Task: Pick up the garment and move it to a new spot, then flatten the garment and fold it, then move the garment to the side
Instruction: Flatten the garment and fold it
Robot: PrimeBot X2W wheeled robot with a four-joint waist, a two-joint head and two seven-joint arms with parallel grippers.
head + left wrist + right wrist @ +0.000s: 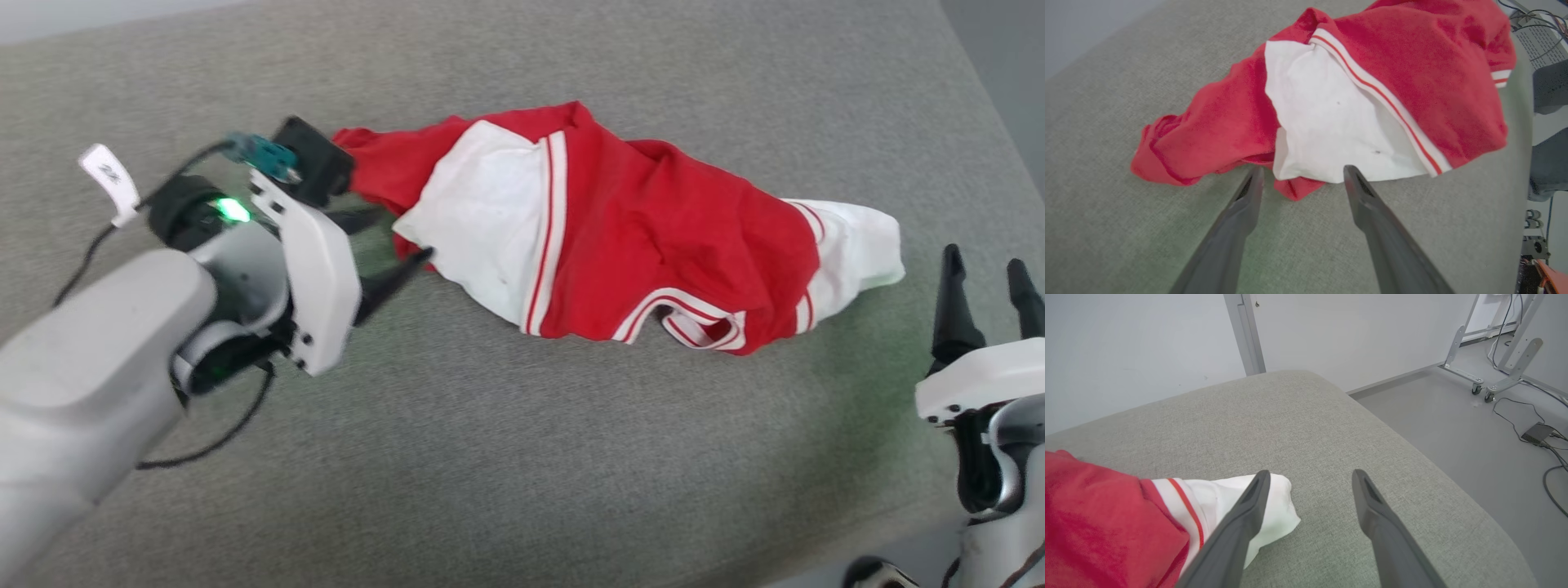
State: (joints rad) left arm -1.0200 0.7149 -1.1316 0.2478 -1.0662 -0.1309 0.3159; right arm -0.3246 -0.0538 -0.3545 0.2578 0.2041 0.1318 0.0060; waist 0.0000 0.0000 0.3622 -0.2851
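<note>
While the left jaws gape wide and empty, tips at the edge of a white part, the right jaws stand equally spread just beside the white sleeve, gripping nothing. Between them the red shirt (678, 245) lies crumpled across a grey upholstered cushion (490, 449).

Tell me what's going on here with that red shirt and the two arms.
A two-armed robot is working on a red and white garment, which lies crumpled, not yet flattened, on a grey padded surface. Neither gripper holds it. The left gripper is open with its fingertips right at the edge of the white part near the garment's left end. The right gripper is open too, just off the white sleeve end.
</note>
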